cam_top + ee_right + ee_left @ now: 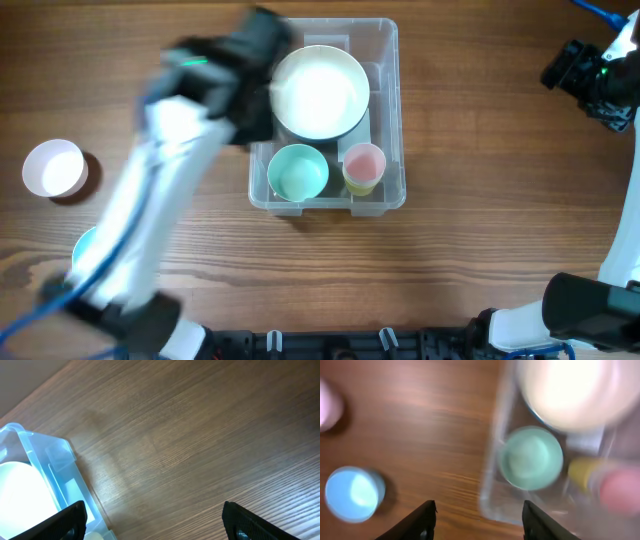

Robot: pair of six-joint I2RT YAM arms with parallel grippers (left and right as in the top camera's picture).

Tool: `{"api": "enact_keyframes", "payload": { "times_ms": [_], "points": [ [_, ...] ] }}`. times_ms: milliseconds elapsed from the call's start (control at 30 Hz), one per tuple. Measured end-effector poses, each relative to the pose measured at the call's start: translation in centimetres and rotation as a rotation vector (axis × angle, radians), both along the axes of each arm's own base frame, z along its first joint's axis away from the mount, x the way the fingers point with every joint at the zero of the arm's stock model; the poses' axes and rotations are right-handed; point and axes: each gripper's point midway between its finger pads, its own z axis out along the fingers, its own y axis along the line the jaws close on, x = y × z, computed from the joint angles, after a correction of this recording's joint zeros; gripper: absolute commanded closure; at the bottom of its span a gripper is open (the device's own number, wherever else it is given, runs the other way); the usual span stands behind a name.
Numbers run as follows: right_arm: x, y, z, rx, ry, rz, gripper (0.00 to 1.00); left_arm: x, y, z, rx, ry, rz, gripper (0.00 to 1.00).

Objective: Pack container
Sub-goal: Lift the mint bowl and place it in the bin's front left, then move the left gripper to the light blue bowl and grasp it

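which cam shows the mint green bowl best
Overhead: the mint green bowl sits sharp and whole inside the container, beside the pink cup. The left wrist view also shows it whole, but blurred. The right wrist view misses it, catching only a container corner and the white bowl.

L arm (165, 170) blurred; container (60, 465) cropped.

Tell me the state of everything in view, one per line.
container: open, partly filled
white bowl: upright, inside container
green cup: upright, inside container
pink cup: upright, inside container
pale cup: upright, on table
blue cup: upright, on table
left fingers: open, empty
right fingers: open, empty
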Motion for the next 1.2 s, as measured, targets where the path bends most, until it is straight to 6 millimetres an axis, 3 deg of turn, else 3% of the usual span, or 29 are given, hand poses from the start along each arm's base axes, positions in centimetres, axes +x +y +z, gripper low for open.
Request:
{"api": "enact_keyframes", "payload": {
  "times_ms": [100,167,233,300,333,433,500,633,700,733,767,800,867,900,1133,1200],
  "points": [
    [0.0,0.0,0.0,0.000,0.000,0.000,0.12,-3.9,10.7,5.8,-0.052,-0.197,0.412,0.34],
    [0.0,0.0,0.0,0.000,0.000,0.000,0.12,-7.2,14.9,7.7,-0.066,-0.308,0.595,0.30],
    [0.0,0.0,0.0,0.000,0.000,0.000,0.12,-10.0,18.2,6.3,-0.038,-0.334,0.747,0.23],
    [0.0,0.0,0.0,0.001,0.001,0.000,0.12,-10.3,20.1,2.3,-0.019,-0.288,0.830,0.15],
    [0.0,0.0,0.0,0.001,0.001,0.000,0.12,-10.1,20.9,-0.9,-0.010,-0.232,0.861,0.11],
    [-0.1,0.0,-0.1,0.002,0.003,0.000,0.12,-10.4,22.2,-11.2,-0.001,-0.026,0.922,0.07],
    [0.0,0.0,-0.1,0.001,0.003,0.000,0.12,-10.8,22.5,-16.1,-0.021,0.049,0.950,0.06],
    [-0.1,0.0,-0.1,0.002,0.005,0.000,0.12,-10.5,22.0,-22.0,-0.072,0.201,0.957,0.07],
    [-0.1,0.0,-0.1,0.002,0.005,0.000,0.12,-10.4,21.8,-24.1,-0.081,0.268,0.956,0.15],
    [-0.1,0.0,-0.1,0.002,0.005,0.000,0.12,-10.4,21.8,-24.9,-0.084,0.291,0.954,0.26],
    [-0.1,0.0,-0.1,0.002,0.005,0.000,0.12,-10.4,21.7,-25.6,-0.084,0.314,0.954,0.44],
    [-0.1,0.0,-0.1,0.002,0.005,0.000,0.12,-10.5,21.7,-26.0,-0.085,0.327,0.950,0.51],
    [-0.1,0.0,-0.1,0.002,0.005,0.000,0.12,-10.2,21.7,-26.4,-0.090,0.326,0.951,0.84],
    [-0.1,0.0,-0.1,0.002,0.005,0.000,0.12,-10.1,21.8,-26.4,-0.091,0.319,0.953,0.94],
    [-0.1,0.0,-0.1,0.002,0.005,0.000,0.12,-9.5,22.1,-26.4,-0.091,0.291,0.950,0.96],
    [-0.1,0.0,-0.1,0.002,0.005,0.000,0.13,-9.2,21.4,-25.2,-0.095,0.322,0.919,0.96]
  ]
}}
